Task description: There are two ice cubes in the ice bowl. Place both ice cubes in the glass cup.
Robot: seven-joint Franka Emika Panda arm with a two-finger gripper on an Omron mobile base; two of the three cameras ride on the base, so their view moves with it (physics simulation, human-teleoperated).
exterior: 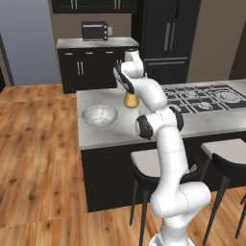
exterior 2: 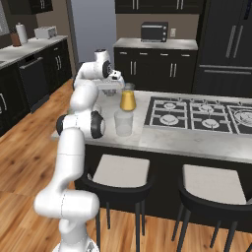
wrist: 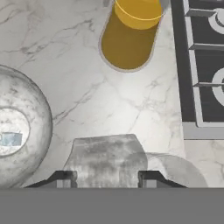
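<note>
The hand (wrist: 105,178) hangs high over the counter (wrist: 87,87) and looks straight down. Its two dark fingertips (wrist: 61,177) stand apart with an ice cube gripped between them, so the hand is not empty. Just to the right of the fingertips is the glass cup (wrist: 107,159), seen from above, clear and hard to make out. The ice bowl (wrist: 33,131) lies off to one side of the hand, at the left edge of the hand view, across from the cup and not touching it. Inside the bowl I can see one small pale ice cube (wrist: 11,139); there should be two, but the second is in the hand. So one cube is in the bowl, one is in the hand, and the cup looks empty. I think the hand must go sideways over the cup and then let go of the cube. There is one cup, one bowl, and one jar (wrist: 131,35) of yellow stuff farther away, near the black stove (wrist: 201,65).
</note>
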